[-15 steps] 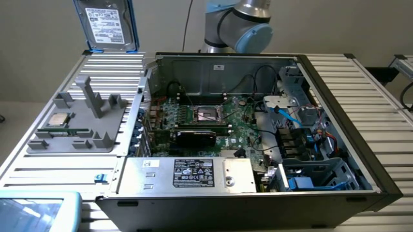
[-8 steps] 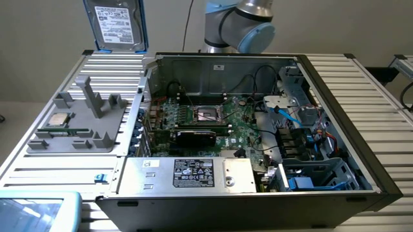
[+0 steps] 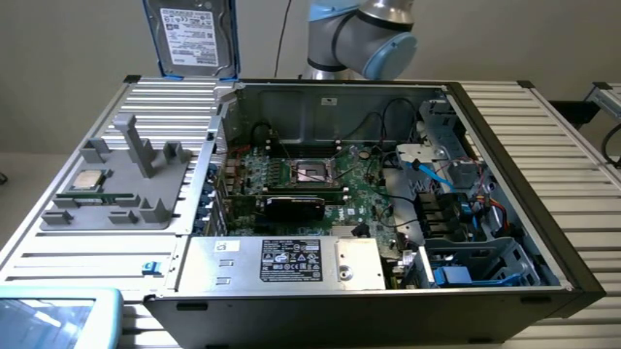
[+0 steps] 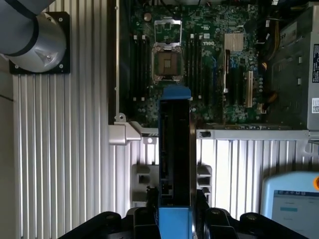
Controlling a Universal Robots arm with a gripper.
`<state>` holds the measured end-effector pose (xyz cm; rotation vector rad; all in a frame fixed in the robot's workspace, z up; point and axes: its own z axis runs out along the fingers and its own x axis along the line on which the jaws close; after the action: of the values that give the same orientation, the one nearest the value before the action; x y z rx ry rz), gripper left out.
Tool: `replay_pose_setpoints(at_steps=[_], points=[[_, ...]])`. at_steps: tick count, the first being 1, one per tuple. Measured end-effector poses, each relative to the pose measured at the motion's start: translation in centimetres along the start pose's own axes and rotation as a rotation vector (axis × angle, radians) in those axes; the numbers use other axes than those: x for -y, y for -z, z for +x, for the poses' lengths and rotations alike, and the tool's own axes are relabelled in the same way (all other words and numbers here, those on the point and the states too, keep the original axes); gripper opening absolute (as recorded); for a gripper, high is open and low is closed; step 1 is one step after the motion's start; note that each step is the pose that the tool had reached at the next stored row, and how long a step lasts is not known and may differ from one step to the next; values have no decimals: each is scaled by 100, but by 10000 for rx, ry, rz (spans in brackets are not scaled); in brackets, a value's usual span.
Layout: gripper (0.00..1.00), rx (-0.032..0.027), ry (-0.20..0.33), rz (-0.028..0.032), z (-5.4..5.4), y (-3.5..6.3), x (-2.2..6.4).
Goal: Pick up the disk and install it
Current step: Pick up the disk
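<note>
one disk hangs upright in the air above the slatted table, just beside the back corner of the open computer case on the exterior view's left, its white label facing the camera. in the wrist view the gripper has its jaws clamped on the disk, seen edge-on with blue ends, the motherboard beyond it. a grey fixture carrying a small square chip sits well apart from the disk.
</note>
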<state>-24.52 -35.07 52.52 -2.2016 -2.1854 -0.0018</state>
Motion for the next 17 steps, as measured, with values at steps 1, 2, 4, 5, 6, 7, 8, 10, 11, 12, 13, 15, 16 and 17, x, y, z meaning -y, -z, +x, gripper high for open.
replay_pose_setpoints(at_steps=[1, 2, 4, 5, 6, 7, 8, 10, 11, 12, 13, 15, 16, 17], points=[[37, 0, 0, 9, -19, 10, -37], [37, 0, 0, 19, -38, 20, -74], [37, 0, -2, 38, -78, 41, -150], [37, -1, -1, 48, -97, 51, -187], [37, -1, -1, 58, -118, 61, -222], [37, -1, -2, 71, -139, 70, -255], [37, 0, -3, 84, -161, 81, -289], [37, 1, -3, 109, -206, 99, -359], [37, 0, -4, 121, -228, 108, -394], [37, 1, -3, 134, -250, 116, -428], [37, 1, -4, 146, -272, 124, -461], [37, 1, -4, 168, -314, 140, -528], [37, 1, -5, 180, -335, 148, -562], [37, 0, -6, 192, -358, 157, -596]])
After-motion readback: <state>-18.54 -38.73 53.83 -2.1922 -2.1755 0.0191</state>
